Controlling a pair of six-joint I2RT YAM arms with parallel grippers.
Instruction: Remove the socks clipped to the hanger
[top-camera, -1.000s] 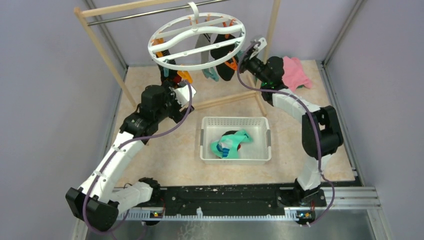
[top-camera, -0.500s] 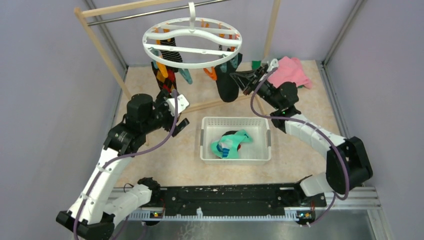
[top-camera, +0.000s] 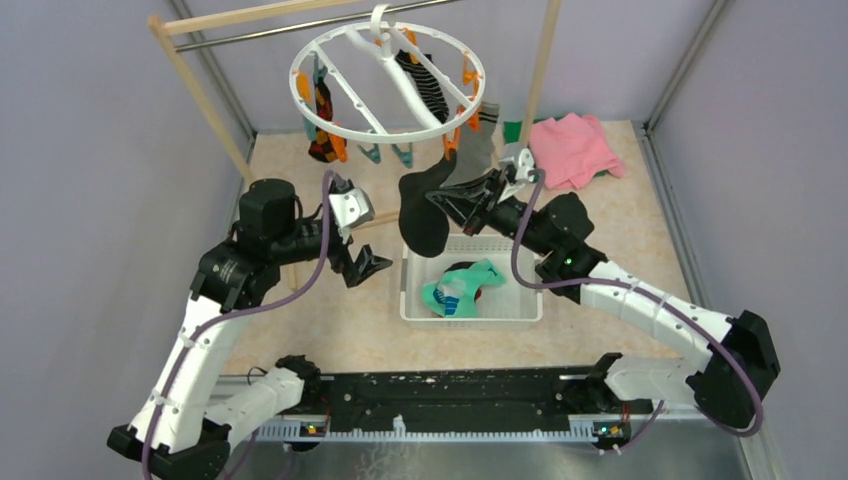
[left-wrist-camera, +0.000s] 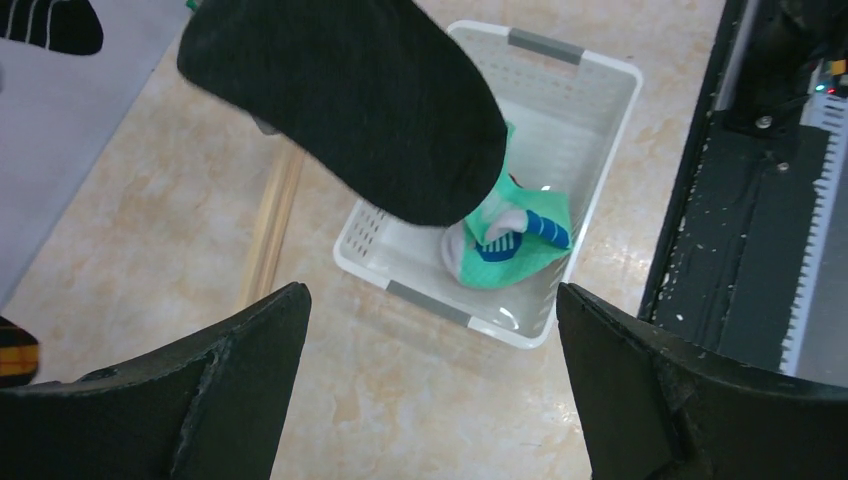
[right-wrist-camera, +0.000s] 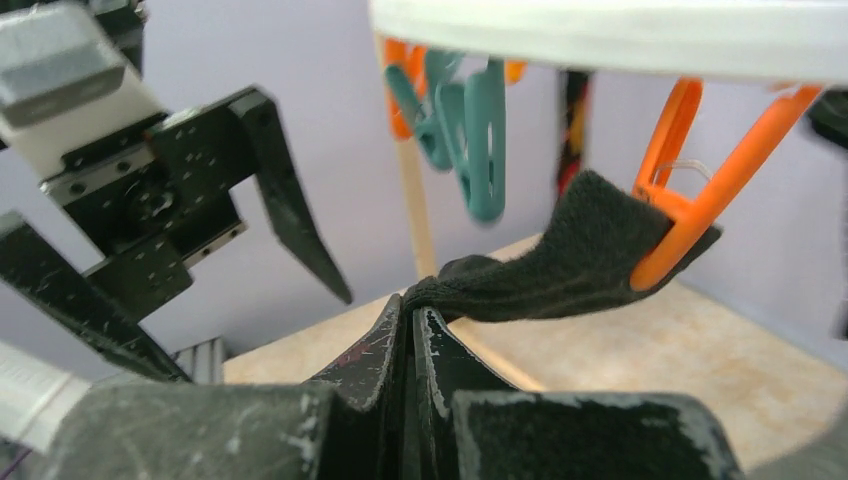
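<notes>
Black sock: a long black fabric sock (top-camera: 422, 212) has its upper end caught in an orange plastic clip (right-wrist-camera: 690, 200). In the top view its foot hangs down across the far left rim of the basket.
Hanger: the large round white plastic ring hanger (top-camera: 296, 78) hangs tilted from the wooden-and-metal rack (top-camera: 543, 60). It also carries a red-black-orange argyle sock (top-camera: 322, 125) and a black-and-white striped sock (top-camera: 425, 85).
Right gripper (right-wrist-camera: 412, 305): pinched tight on the black sock's fabric just beside the orange clip.
Left gripper (left-wrist-camera: 430, 310): jaws spread wide, holding nothing, hovering left of the basket.
Basket: the white slotted plastic basket (top-camera: 520, 300) stands on the tabletop and holds a teal sock with white-blue marks (top-camera: 462, 285).
Cloth: a folded pink cloth (top-camera: 570, 150) lies at the far right.
</notes>
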